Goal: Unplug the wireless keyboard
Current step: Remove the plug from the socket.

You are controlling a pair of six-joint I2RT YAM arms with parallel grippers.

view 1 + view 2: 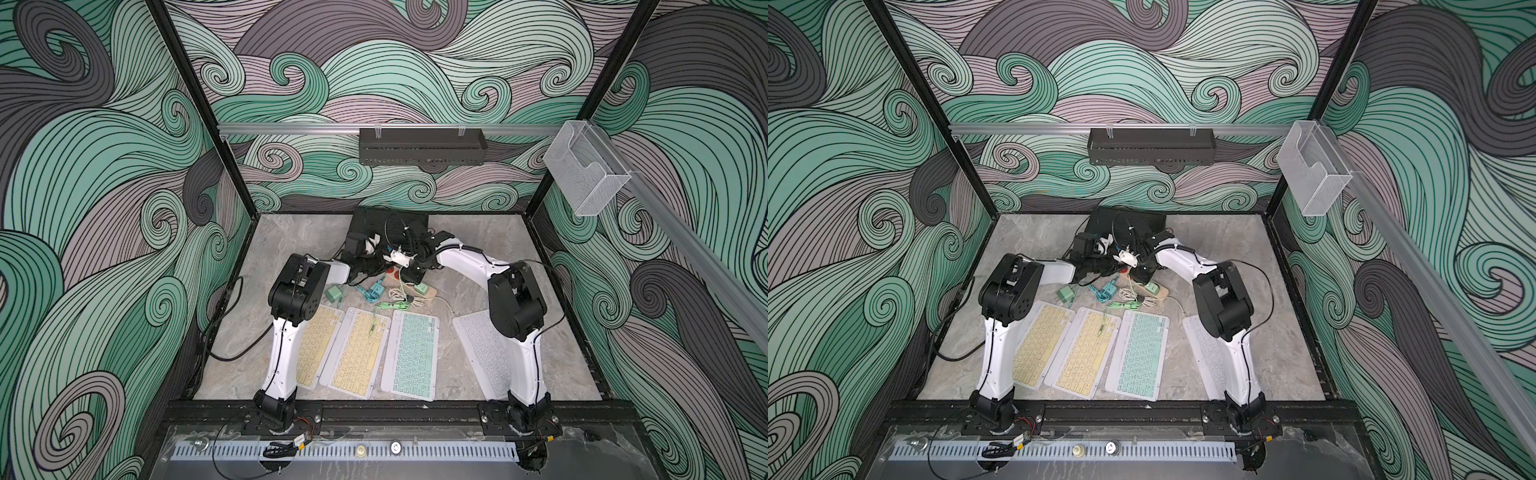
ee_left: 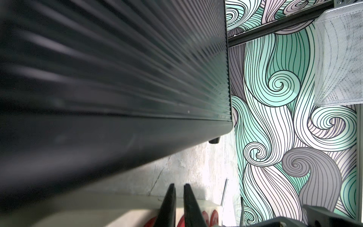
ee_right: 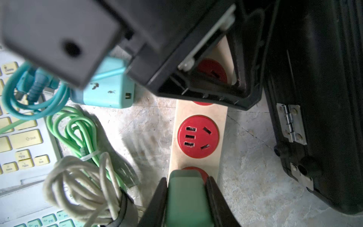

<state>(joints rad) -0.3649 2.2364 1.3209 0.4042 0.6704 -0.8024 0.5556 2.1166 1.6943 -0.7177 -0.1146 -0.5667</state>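
Four flat keyboards lie side by side on the grey marble tabletop (image 1: 291, 241) in both top views: two yellow-keyed keyboards (image 1: 359, 353), a mint-keyed keyboard (image 1: 413, 357) and a white keyboard (image 1: 478, 345), the last partly under the right arm. Behind them a beige power strip (image 3: 200, 110) with round red sockets lies beside a black hard case (image 3: 314, 78). The right gripper (image 3: 186, 180) is clamped on a pale green plastic charger plug (image 3: 186, 200) seated in the strip's end socket. A thin pale cord (image 1: 446, 305) leads from that end toward the white keyboard's far edge. The left gripper (image 2: 179, 185) hangs over the strip's other end, close to the case, its fingers drawn nearly together with nothing seen in the slit. A teal charger block (image 3: 106, 90), a bundled green cable (image 3: 78, 133) and an off-white cable coil (image 3: 78, 180) lie between strip and keyboards.
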